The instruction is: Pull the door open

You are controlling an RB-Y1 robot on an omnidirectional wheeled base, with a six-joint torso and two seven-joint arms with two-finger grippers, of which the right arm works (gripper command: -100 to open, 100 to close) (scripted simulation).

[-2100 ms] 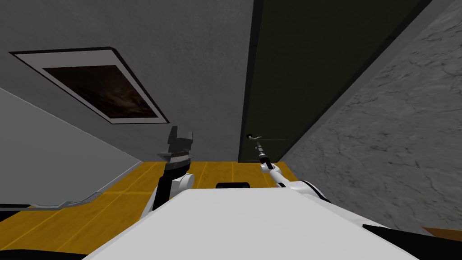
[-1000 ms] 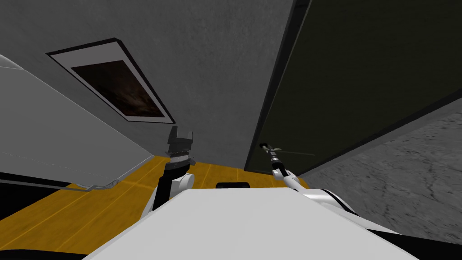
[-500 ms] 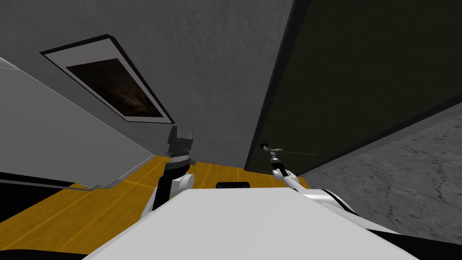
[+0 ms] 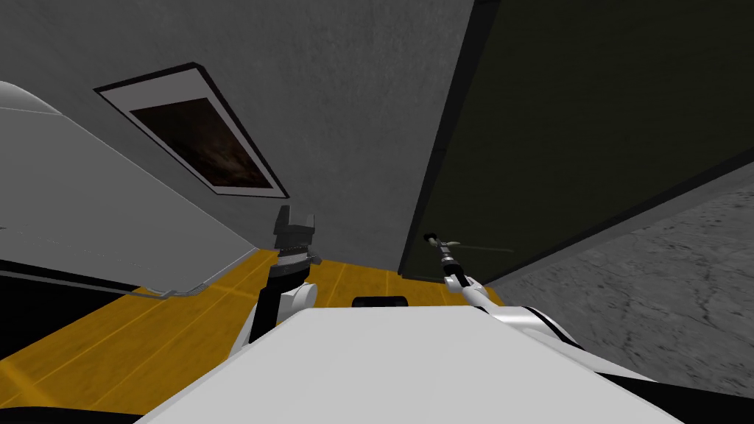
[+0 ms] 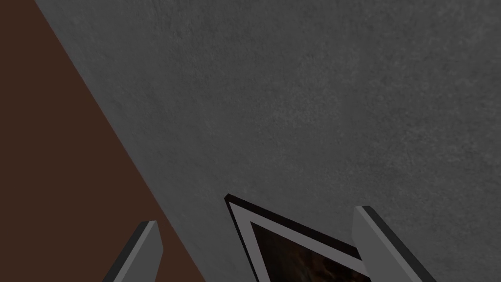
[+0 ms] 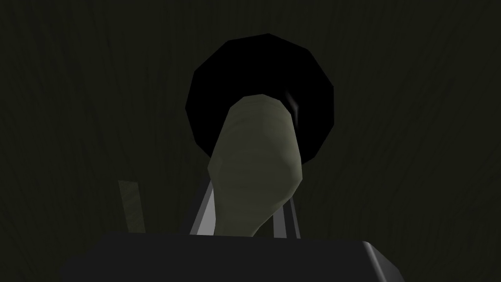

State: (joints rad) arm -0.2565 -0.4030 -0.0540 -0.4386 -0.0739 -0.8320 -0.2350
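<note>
Door handle [image 6: 254,161], one, sits pinched in right gripper [image 6: 248,200].

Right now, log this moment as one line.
task: pull door open | right pincer: shut on handle | left pincer: open, raised near wall

head cam: high, steeply down and forward, rolled | left wrist cam: along left gripper [image 5: 255,215] at grey wall [image 5: 293,98], picture frame [image 5: 293,249] just past it, shared with head | right wrist cam: close against dark door [image 6: 416,98], handle [image 6: 254,166] inside right gripper [image 6: 248,213], shared with head
</note>
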